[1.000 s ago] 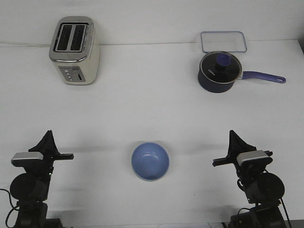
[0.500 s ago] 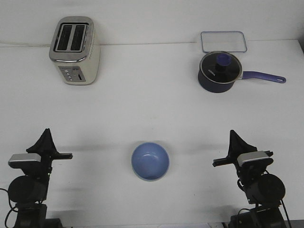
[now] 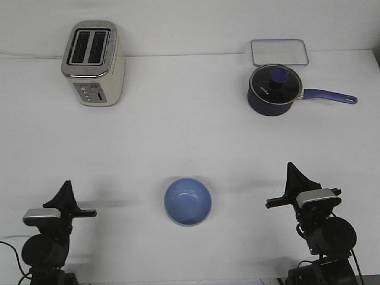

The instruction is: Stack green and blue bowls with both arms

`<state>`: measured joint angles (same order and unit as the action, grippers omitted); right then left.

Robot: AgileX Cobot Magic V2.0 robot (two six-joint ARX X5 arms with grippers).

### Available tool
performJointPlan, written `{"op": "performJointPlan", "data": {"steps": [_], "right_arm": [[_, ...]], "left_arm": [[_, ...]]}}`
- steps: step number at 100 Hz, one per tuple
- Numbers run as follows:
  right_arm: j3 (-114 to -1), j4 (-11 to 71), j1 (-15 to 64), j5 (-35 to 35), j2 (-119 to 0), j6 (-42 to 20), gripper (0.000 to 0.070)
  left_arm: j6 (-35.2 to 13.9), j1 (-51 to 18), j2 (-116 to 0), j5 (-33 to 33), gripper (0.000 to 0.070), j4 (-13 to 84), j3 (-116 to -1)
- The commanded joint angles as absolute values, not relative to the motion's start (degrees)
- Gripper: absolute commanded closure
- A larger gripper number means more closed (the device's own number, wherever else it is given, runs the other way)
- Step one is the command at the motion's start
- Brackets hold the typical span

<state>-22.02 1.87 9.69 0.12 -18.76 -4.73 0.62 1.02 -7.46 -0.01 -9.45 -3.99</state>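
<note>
Facing you, the blue bowl point(image 3: 187, 202) sits between left gripper point(image 3: 66, 195) and right gripper point(image 3: 293, 173); both grippers are closed and empty.

bowl point(image 3: 187, 202): near table point(image 3: 178, 136) centre, between both arms
toaster point(image 3: 94, 63): far left
saucepan point(image 3: 276, 89): far right
tray point(image 3: 279, 52): just behind saucepan
</note>
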Motion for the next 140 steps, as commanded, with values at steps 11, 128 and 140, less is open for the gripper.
{"op": "performJointPlan", "data": {"steps": [11, 128, 140], "right_arm": [[-22.4, 1.3, 9.8, 0.2, -18.7, -4.5, 0.0699], [-21.1, 2.6, 8.0, 4.6, -16.8, 1.4, 0.0699], [-15.3, 3.0, 3.7, 2.3, -12.1, 6.8, 0.0699]], "left_arm": [[-0.5, 1.1, -0.1, 0.2, 0.0685, -5.9, -1.6], [-0.5, 1.1, -0.2, 0.2, 0.0685, -6.1, -0.8], [-0.5, 1.1, -0.2, 0.2, 0.0685, -6.1, -0.8]]}}
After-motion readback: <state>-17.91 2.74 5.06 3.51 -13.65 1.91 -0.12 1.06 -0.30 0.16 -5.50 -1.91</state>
